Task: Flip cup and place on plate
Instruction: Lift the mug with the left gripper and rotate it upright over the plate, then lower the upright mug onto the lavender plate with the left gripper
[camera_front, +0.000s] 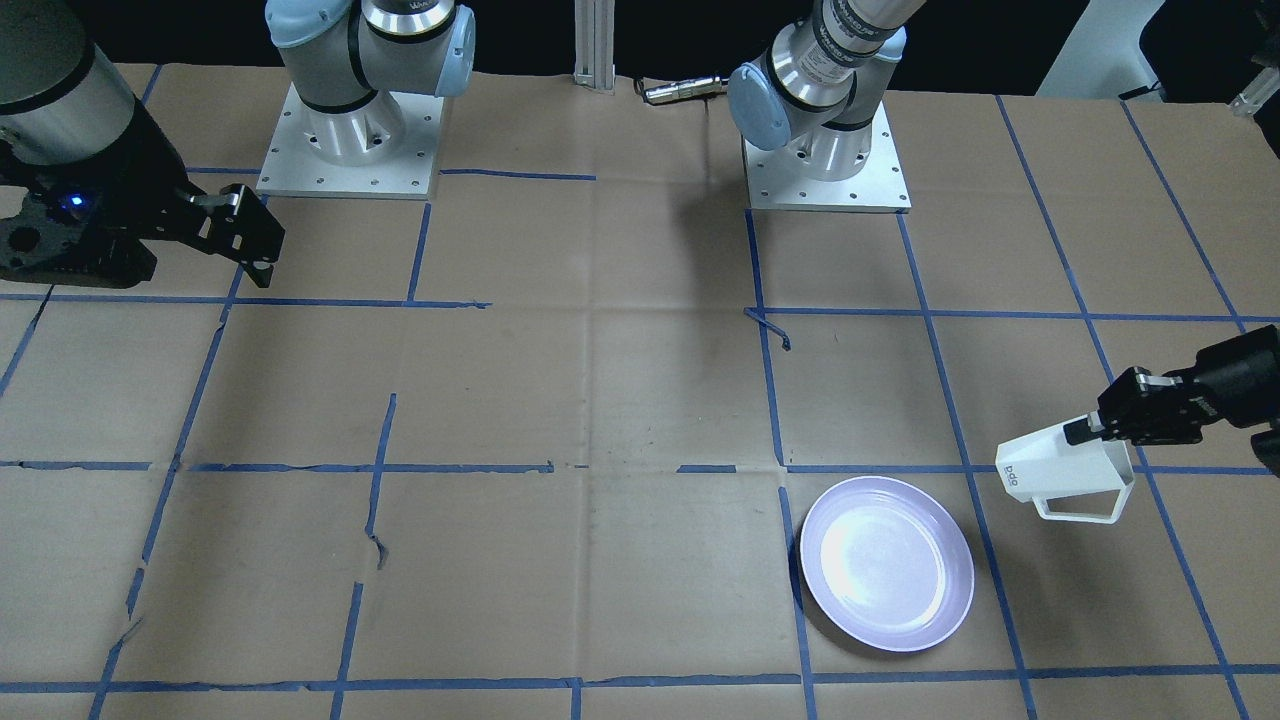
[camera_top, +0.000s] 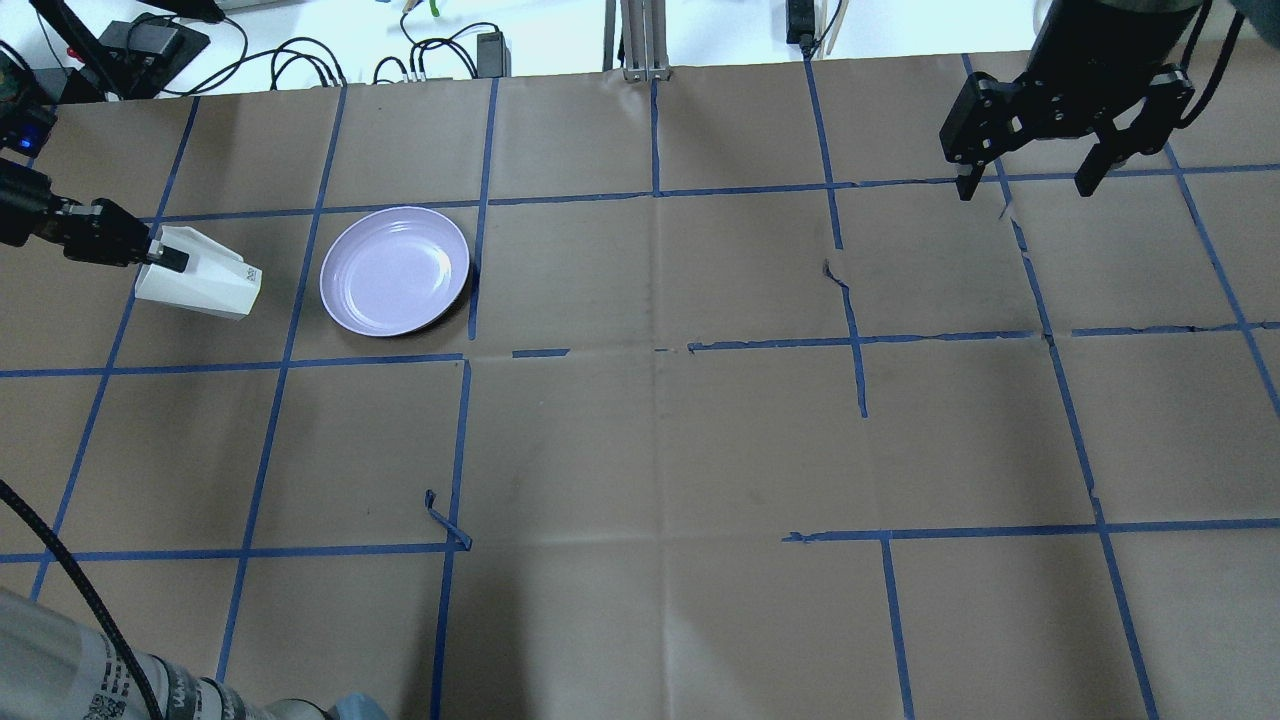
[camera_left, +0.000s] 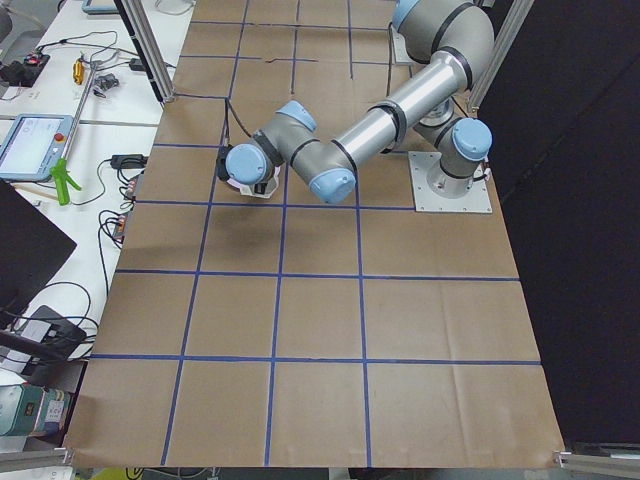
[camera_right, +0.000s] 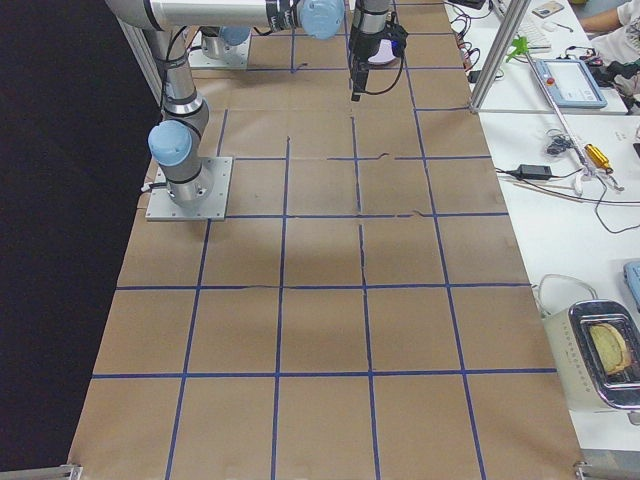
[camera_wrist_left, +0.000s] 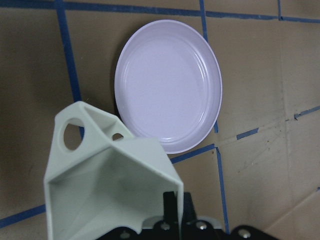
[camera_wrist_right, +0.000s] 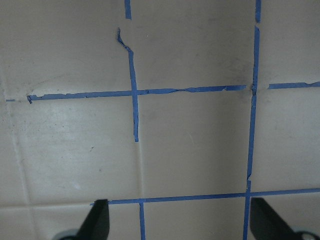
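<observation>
The left hand (camera_top: 168, 258) is clamped on the rim wall of the cup (camera_top: 205, 282), which is held tipped sideways, base turned toward the plate (camera_top: 395, 270), set on the tabletop (camera_top: 650, 450) at its 3 o'clock in the overhead view. The right hand (camera_top: 1024, 188) is held spread, well apart.

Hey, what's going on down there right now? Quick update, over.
Left gripper jaws shut on cup rim; right gripper open, empty. Cup tipped sideways beside plate, not on it. Nothing seen between them.
</observation>
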